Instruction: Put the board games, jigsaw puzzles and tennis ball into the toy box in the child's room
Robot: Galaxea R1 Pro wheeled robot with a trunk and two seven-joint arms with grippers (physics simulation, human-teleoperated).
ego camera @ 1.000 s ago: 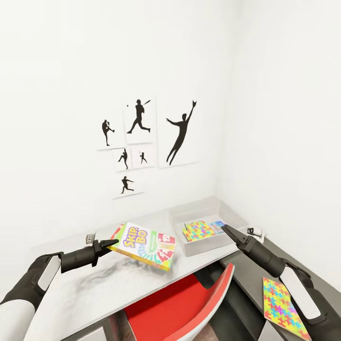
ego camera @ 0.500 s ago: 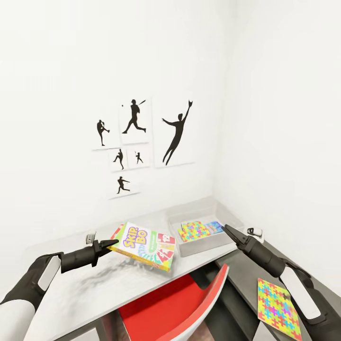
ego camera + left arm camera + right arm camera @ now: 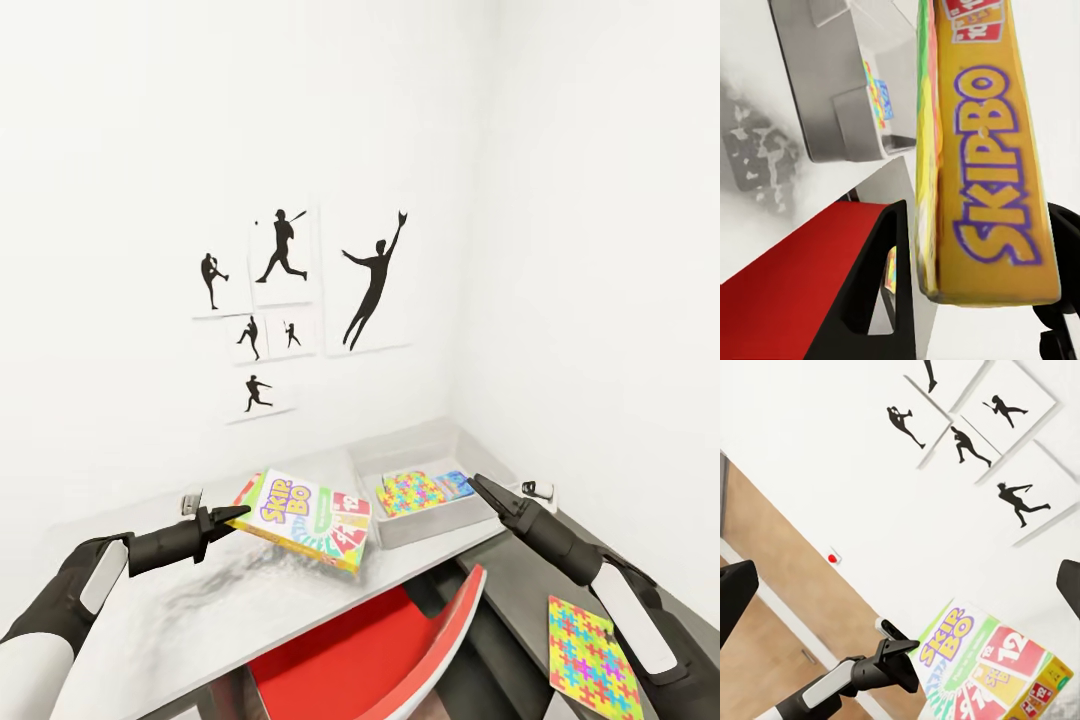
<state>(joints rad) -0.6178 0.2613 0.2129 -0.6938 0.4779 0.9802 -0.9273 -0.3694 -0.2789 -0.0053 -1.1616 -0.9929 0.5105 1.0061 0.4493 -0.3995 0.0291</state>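
My left gripper (image 3: 238, 516) is shut on one end of the yellow-white-green SKIP BO board game (image 3: 308, 520), holding it tilted just above the table (image 3: 200, 600). In the left wrist view the board game (image 3: 982, 165) sits between the black fingers (image 3: 881, 277). To its right stands the light grey toy box (image 3: 432, 523) with a multicoloured jigsaw puzzle (image 3: 410, 491) and a light blue box (image 3: 456, 482) inside. My right gripper (image 3: 478, 486) hovers open by the toy box's near right corner, holding nothing. Another jigsaw puzzle (image 3: 590, 655) lies on the lower dark desk.
A red chair (image 3: 385, 650) stands tucked under the table's front edge, between my arms. The table meets the white walls in a corner behind the toy box. Black sports-silhouette pictures (image 3: 300, 300) hang on the wall. The lower dark desk (image 3: 530, 590) runs along the right wall.
The whole picture has shifted a little to the left, so the camera has moved. Both arms keep their pose, and the left gripper still holds the SKIP BO box.
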